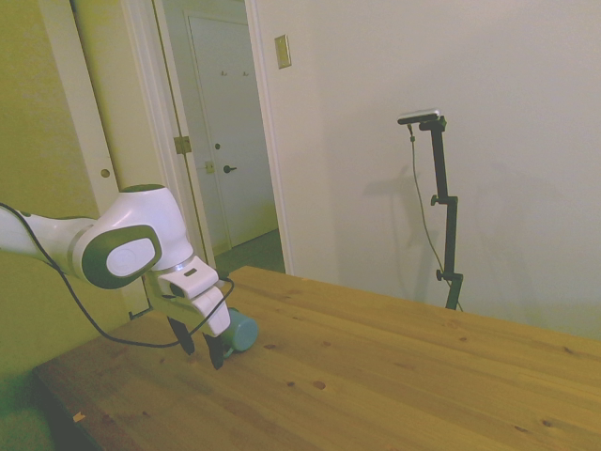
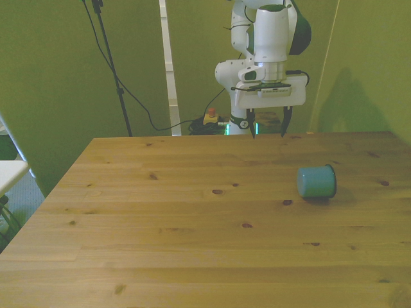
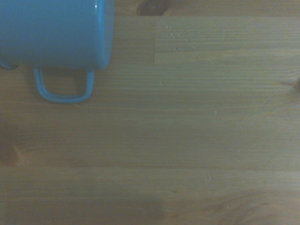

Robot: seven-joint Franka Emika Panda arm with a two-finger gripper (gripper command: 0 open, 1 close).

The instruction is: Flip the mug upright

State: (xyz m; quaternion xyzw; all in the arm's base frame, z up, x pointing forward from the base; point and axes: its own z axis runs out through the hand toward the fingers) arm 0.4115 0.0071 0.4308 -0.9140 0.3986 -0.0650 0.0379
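Teal and lying on its side, the mug (image 1: 239, 330) is seen from the side just behind the empty, open gripper (image 1: 201, 351); a roll could be provoked by a glancing finger. In the front view, the mug (image 2: 316, 181) rests on the table (image 2: 160, 224) toward the right, the gripper (image 2: 268, 123) hanging vertical, well apart. At the wrist, the handle (image 3: 63, 89) is seen sticking out sideways from the body.

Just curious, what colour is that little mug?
Plain teal-blue mug, no pattern; clearest in the wrist view.
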